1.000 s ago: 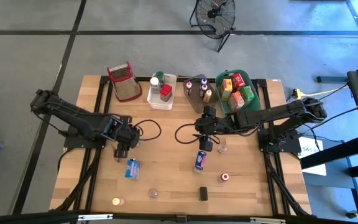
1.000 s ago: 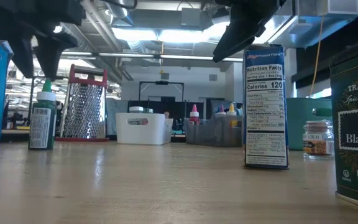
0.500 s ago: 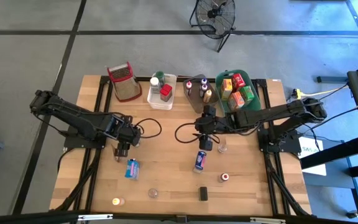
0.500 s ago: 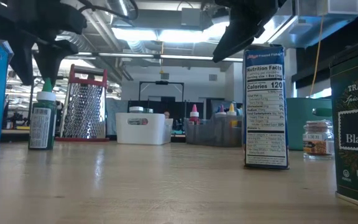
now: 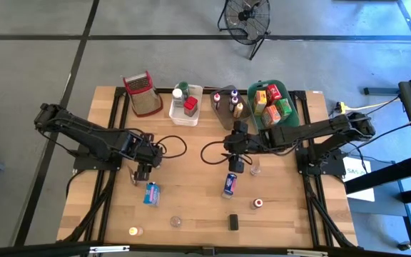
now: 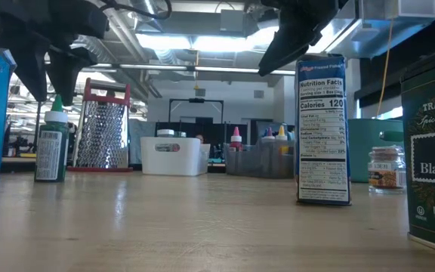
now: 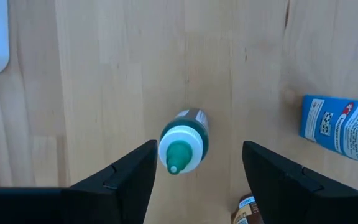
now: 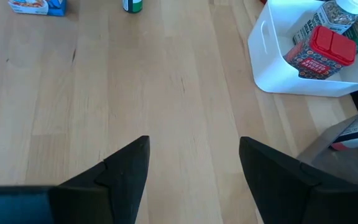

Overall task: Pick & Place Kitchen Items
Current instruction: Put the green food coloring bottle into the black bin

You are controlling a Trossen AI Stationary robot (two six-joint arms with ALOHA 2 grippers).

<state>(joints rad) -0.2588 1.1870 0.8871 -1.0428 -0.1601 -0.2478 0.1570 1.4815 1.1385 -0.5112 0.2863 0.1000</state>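
A small green bottle with a white collar and green tip (image 7: 182, 146) stands upright on the wooden table (image 5: 191, 185). My left gripper (image 7: 199, 149) hangs open above it, one finger on either side, touching nothing; the low view shows the bottle (image 6: 51, 147) below the fingers (image 6: 47, 68). A blue box (image 5: 151, 193) lies next to it. My right gripper (image 5: 235, 165) hangs open above the table's middle, over bare wood (image 8: 194, 140). A blue box stands just in front of it.
Along the far edge stand a red-rimmed metal grater (image 5: 140, 93), a white bin (image 5: 185, 107), a grey bin (image 5: 223, 100) and a green bin (image 5: 271, 103), the bins holding items. Small jars (image 5: 257, 203), (image 5: 175, 222) and a black tin (image 5: 232, 222) stand near the front.
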